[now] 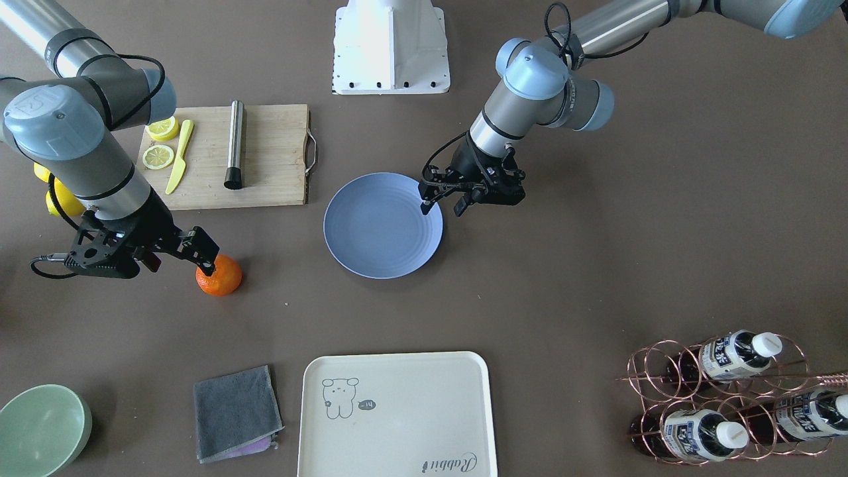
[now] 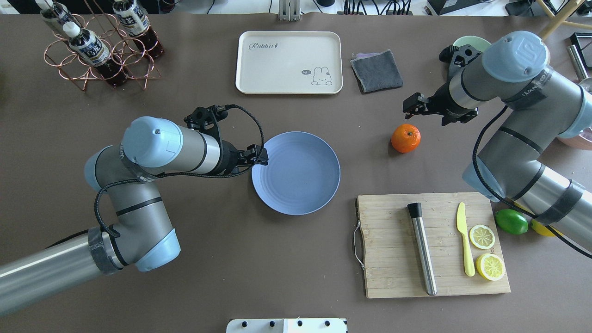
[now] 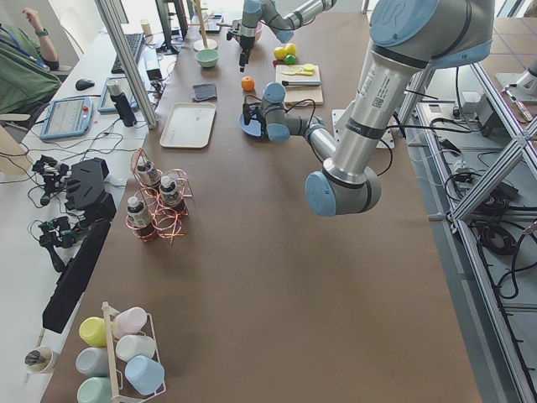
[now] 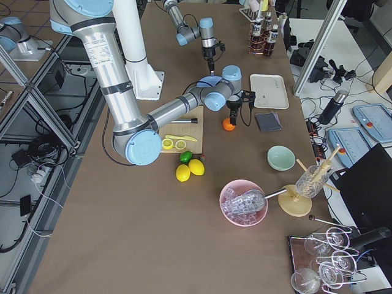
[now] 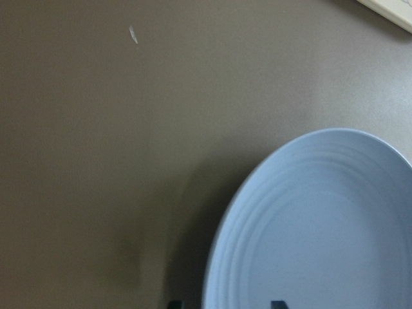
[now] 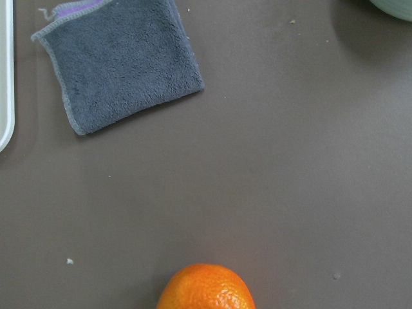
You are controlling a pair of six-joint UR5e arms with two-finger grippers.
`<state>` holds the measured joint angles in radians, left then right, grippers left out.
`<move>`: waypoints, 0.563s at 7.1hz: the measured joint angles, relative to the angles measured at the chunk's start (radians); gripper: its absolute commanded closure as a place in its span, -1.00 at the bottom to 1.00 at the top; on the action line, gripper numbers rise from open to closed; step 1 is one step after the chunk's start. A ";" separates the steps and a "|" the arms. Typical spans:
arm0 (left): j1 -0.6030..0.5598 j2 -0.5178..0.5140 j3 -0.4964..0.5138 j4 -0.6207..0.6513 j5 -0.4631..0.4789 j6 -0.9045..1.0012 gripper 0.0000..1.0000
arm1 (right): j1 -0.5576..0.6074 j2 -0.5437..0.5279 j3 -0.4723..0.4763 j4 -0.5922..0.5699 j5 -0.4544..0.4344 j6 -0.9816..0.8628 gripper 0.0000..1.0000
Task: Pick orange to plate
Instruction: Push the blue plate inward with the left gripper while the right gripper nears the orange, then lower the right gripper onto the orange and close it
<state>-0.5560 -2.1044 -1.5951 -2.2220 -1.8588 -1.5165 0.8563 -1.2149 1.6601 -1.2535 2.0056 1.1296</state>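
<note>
The orange (image 1: pixel 220 275) (image 2: pixel 406 138) lies on the brown table, to the plate's right in the overhead view. My right gripper (image 1: pixel 179 260) (image 2: pixel 425 114) hovers just above and beside it, open and holding nothing. In the right wrist view the orange (image 6: pixel 206 288) shows at the bottom edge and no fingers show. The light-blue plate (image 1: pixel 383 225) (image 2: pixel 296 173) (image 5: pixel 322 225) lies bare at mid-table. My left gripper (image 1: pixel 442 209) (image 2: pixel 259 157) hangs open over the plate's rim on the robot's left side.
A wooden cutting board (image 2: pixel 393 273) holds a metal cylinder (image 2: pixel 422 247), a yellow knife (image 2: pixel 465 240) and lemon slices (image 2: pixel 485 252). A lime (image 2: pixel 511 222) lies beside it. The cream tray (image 2: pixel 289 62), grey cloth (image 2: pixel 377 70), green bowl (image 1: pixel 40 430) and bottle rack (image 2: pixel 97 46) stand along the far edge.
</note>
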 measured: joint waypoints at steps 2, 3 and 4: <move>-0.061 0.003 -0.011 0.000 -0.064 0.001 -0.96 | -0.025 0.000 -0.005 0.001 -0.020 0.000 -1.00; -0.076 0.005 -0.015 0.000 -0.078 0.001 -0.96 | -0.041 0.001 -0.010 0.002 -0.031 -0.001 -1.00; -0.085 0.008 -0.020 0.000 -0.084 0.002 -0.96 | -0.059 0.002 -0.019 0.004 -0.049 -0.002 -1.00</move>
<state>-0.6411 -2.0963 -1.6148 -2.2223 -1.9430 -1.5149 0.7976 -1.2129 1.6410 -1.2491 1.9567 1.1273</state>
